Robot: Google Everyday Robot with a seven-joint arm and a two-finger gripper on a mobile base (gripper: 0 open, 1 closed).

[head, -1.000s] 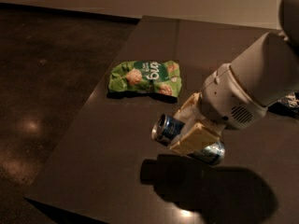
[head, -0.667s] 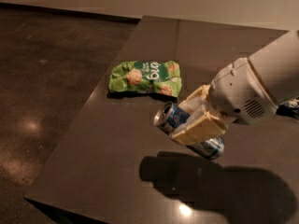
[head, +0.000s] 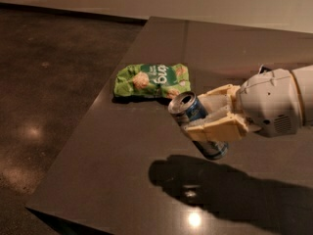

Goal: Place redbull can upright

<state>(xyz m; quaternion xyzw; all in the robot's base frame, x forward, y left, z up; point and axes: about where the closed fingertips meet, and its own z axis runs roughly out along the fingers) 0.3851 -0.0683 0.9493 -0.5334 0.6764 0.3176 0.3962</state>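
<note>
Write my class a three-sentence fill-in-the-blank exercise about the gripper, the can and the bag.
1. The gripper is shut on the redbull can, holding it ___ the table.
2. The can is not upright but ___.
3. The snack bag lying on the table is ___ in colour.
Missing words: above; tilted; green.

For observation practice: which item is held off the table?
The redbull can, tilted in the gripper above the table; the green snack bag lies on it.

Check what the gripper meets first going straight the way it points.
Looks free: the gripper, holding the redbull can, points picture-left over bare table; the green bag lies beside that line, depth unclear.
</note>
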